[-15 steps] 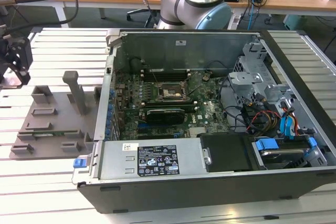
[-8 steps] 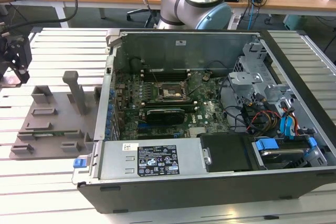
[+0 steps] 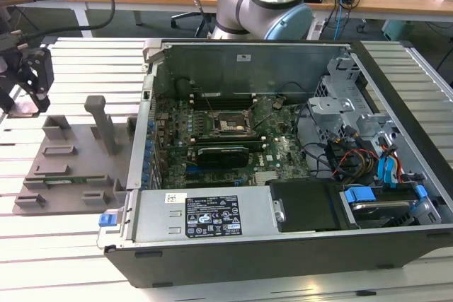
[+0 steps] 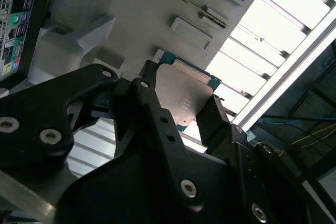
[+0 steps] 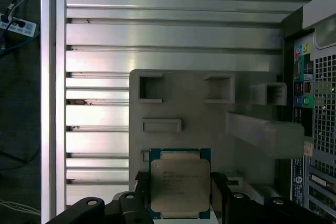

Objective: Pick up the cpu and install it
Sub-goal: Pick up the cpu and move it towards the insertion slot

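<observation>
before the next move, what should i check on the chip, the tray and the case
1. Grip on the chip: ok. The end effector clamps two opposite edges, as seen in both wrist views.
2. The chip sits square in the grip: ok, judged from the first wrist view.
3. The chip is off the grey tray: ok, it looks raised above it.
4. Clearance over the tray's upright post, which stands between the end effector and the case in the exterior view: cannot tell.
5. The case is open: ok, the socket on the board is exposed.
6. The socket is empty and unlatched: cannot tell.
</observation>
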